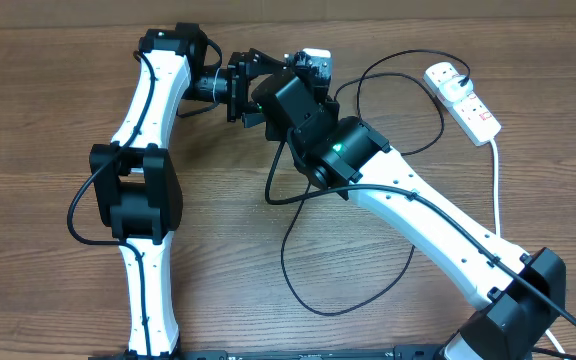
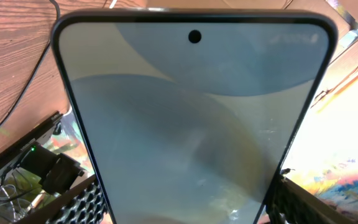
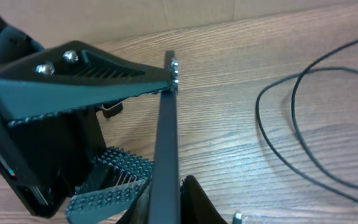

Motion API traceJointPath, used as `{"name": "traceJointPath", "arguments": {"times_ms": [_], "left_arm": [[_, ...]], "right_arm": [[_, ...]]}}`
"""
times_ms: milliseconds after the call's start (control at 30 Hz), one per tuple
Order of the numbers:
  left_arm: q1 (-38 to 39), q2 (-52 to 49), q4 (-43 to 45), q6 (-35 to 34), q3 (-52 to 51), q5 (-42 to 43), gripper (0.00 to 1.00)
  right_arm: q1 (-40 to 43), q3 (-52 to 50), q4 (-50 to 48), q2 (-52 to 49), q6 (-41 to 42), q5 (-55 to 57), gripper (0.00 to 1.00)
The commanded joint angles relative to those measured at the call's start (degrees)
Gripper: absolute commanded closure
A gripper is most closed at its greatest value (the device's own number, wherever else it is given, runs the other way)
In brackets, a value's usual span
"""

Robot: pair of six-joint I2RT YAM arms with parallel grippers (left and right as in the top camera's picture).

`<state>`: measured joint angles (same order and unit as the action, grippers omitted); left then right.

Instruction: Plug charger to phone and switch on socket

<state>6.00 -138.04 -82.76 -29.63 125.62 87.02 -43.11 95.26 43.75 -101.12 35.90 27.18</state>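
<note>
The phone (image 2: 191, 124) is held up off the table between both grippers, its screen showing pale grey-blue in the left wrist view. In the right wrist view I see it edge-on (image 3: 165, 124). My left gripper (image 2: 185, 202) is shut on its two long sides. My right gripper (image 3: 166, 202) is shut on its lower end, front and back. In the overhead view the phone (image 1: 314, 62) is mostly hidden behind the two grippers (image 1: 253, 88) (image 1: 293, 82). The charger, a black cable (image 1: 408, 150), loops over the table to the socket (image 1: 463, 98). A small connector tip (image 3: 237, 217) lies on the table.
The socket's thick white lead (image 1: 496, 190) runs down the right side. Cable loops (image 3: 278, 124) lie right of the phone and under my right arm (image 1: 428, 215). The left arm (image 1: 143, 200) stands at the left. A cardboard wall lines the back edge.
</note>
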Motion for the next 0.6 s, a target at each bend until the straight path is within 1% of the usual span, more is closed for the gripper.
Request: {"name": "traceJointPath", "arguments": {"times_ms": [0,133,200,300,567], "left_arm": [[0.39,-0.17,-0.09,1.29,1.53,3.56,0.26],[0.35,-0.17,0.20,1.29,1.53,3.56,0.25],[0.33,-0.17,0.68,1.27,1.53,3.56,0.25],[0.33,-0.17,0.74,1.27,1.53,3.56,0.24],[0.33,-0.17,2.51,1.27,1.53,3.54,0.24]], "right_arm": [[0.11,1.51,0.02,0.07,6.82,0.17,0.90],[0.11,1.51,0.17,0.07,11.37,0.17,0.90],[0.11,1.51,0.70,0.07,15.28,0.17,0.89],[0.13,1.51,1.75,0.07,23.23,0.22,0.87],[1.07,1.53,1.75,0.13,38.73,1.29,0.85]]}}
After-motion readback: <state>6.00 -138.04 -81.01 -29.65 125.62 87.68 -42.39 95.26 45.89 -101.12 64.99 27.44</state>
